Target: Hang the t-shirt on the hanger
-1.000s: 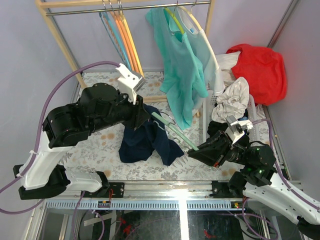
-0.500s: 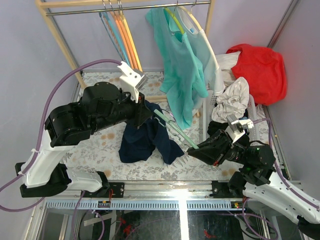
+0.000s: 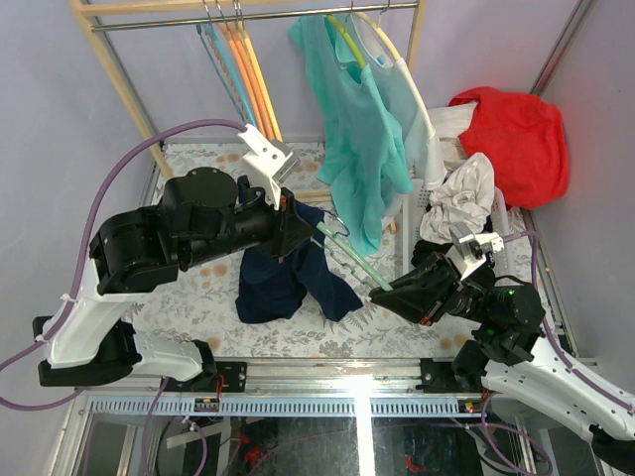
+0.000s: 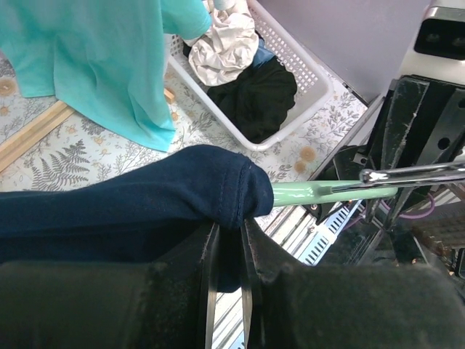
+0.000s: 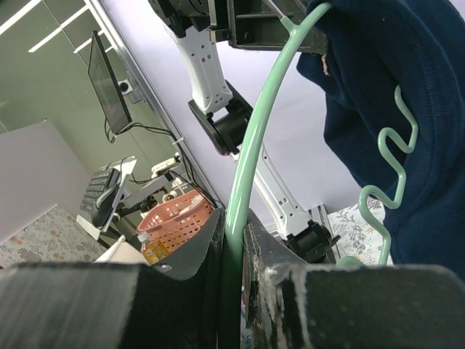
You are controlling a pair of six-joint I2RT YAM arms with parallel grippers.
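Observation:
The navy t-shirt (image 3: 286,276) hangs in a bunch above the floral table, with its top gathered over one arm of the mint-green hanger (image 3: 354,262). My left gripper (image 3: 298,224) is shut on a fold of the t-shirt's hem (image 4: 218,196), just where the cloth ends on the hanger arm (image 4: 320,193). The hanger's silver hook (image 4: 414,174) points right. My right gripper (image 3: 383,295) is shut on the hanger's other arm (image 5: 247,160) and holds it tilted up. In the right wrist view the t-shirt (image 5: 392,109) drapes behind the wavy bar (image 5: 389,163).
A wooden rack (image 3: 129,89) at the back carries orange hangers (image 3: 253,79) and a teal-green shirt (image 3: 357,139). A white basket (image 4: 290,94) of clothes stands at the right, with a red garment (image 3: 516,139) behind it. The metal rail (image 3: 327,382) runs along the near edge.
My left gripper has closed on the t-shirt's cloth and shifted slightly right along the hanger. The right gripper has held its grip and raised the hanger a little.

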